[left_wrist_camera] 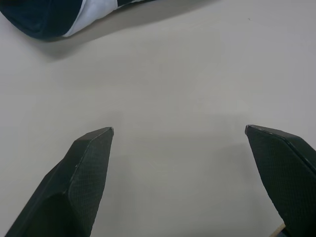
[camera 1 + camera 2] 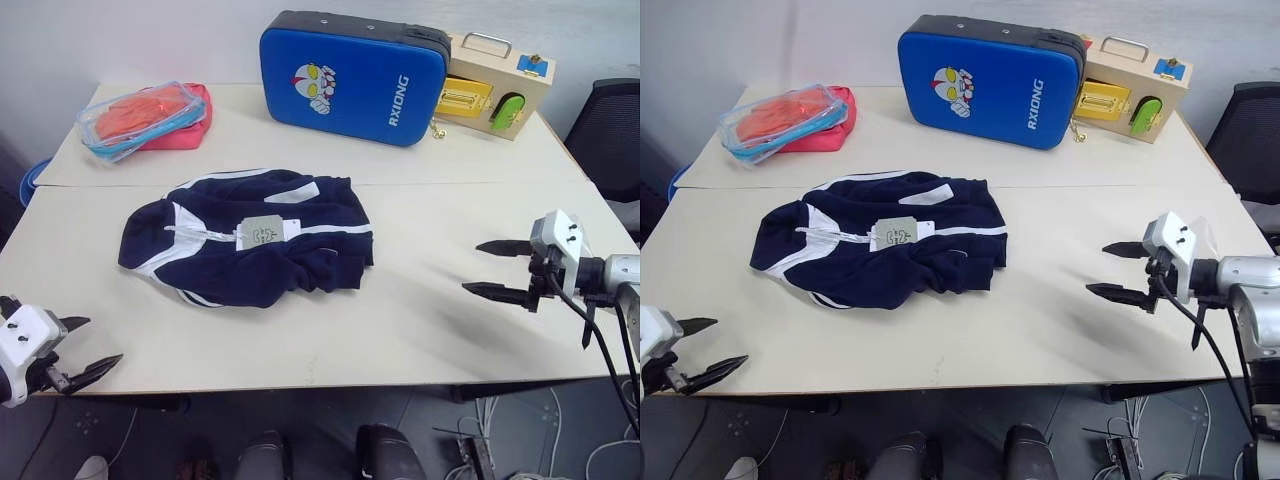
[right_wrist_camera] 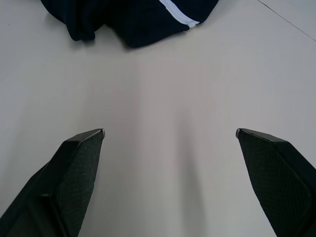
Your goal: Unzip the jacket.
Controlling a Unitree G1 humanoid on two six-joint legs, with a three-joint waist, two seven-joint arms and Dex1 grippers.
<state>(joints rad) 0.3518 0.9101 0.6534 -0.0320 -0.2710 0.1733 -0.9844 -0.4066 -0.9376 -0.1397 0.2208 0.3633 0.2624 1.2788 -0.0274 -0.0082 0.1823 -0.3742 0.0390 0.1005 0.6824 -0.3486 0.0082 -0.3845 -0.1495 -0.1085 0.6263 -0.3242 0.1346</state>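
Observation:
The navy-blue jacket (image 2: 250, 238) with white stripes lies crumpled in the middle of the beige table (image 2: 420, 320). A small grey-white tag (image 2: 262, 232) rests on top of it, beside the white zipper line (image 2: 200, 234). My left gripper (image 2: 85, 347) hangs open over the table's front left edge, well short of the jacket. Over the table's right side my right gripper (image 2: 487, 268) is open too, pointing left toward the jacket with bare table between them. An edge of the jacket (image 1: 59, 19) appears in the left wrist view, and its striped hem (image 3: 148, 19) in the right wrist view.
A stiff blue padded case (image 2: 352, 78) with a cartoon face stands at the back. To its right is a wooden box (image 2: 497, 85). A clear pouch of orange and pink cloth (image 2: 145, 118) lies at the back left. A black chair (image 2: 610, 140) stands off the right edge.

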